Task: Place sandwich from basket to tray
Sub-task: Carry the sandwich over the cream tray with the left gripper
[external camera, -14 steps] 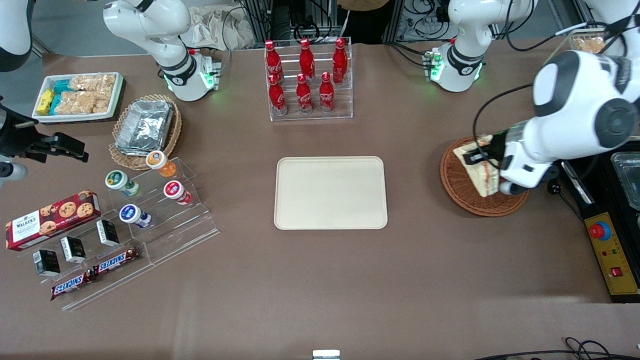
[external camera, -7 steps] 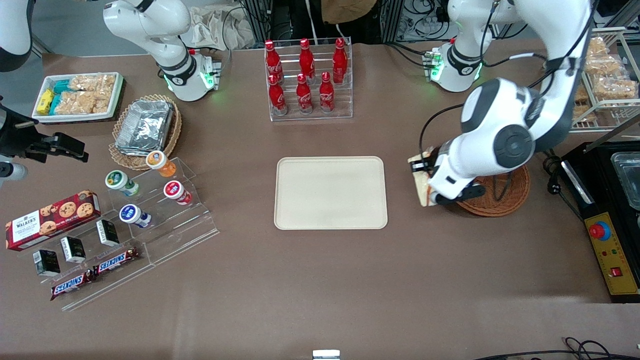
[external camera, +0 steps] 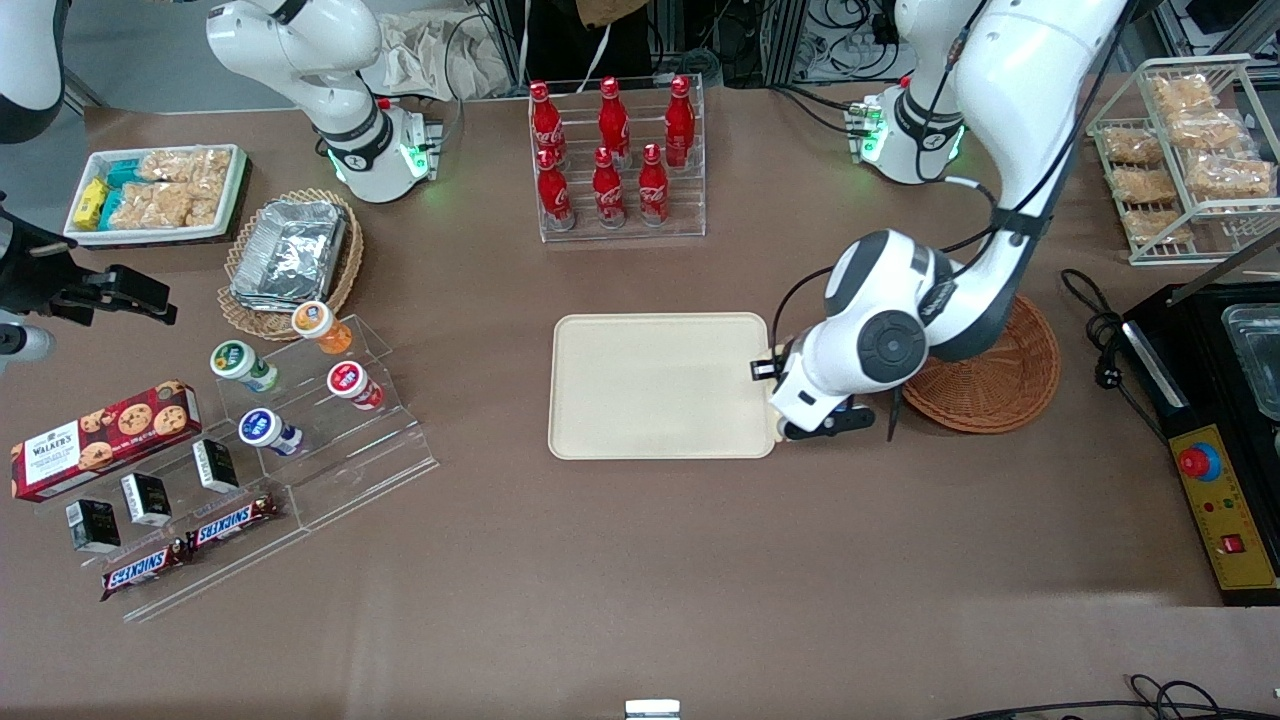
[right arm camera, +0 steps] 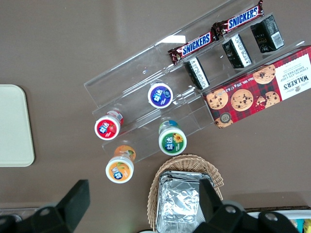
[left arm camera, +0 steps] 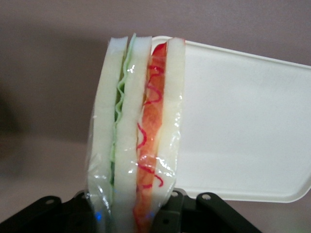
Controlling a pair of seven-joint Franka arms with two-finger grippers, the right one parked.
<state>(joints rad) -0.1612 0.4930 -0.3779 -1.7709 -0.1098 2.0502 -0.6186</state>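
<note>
place: robotics lab staged as a snack shop | evidence: two Franka arm bases [external camera: 372, 150] bolted at the brown table's [external camera: 640, 560] edge farthest from the front camera, loose cabling, emergency-stop box [external camera: 1225, 500] | stock: cola bottle rack [external camera: 617, 160], acrylic display steps [external camera: 300, 440] with Snickers bars [external camera: 190, 545]

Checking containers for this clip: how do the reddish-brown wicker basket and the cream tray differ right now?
The basket is round, woven and reddish-brown; the tray is rectangular, smooth and cream. The basket lies toward the working arm's end of the table, partly hidden by the arm; the tray sits mid-table. The gripper, shut on the sandwich, is at the tray's edge, clear of the basket. Both show no food in them.
</note>
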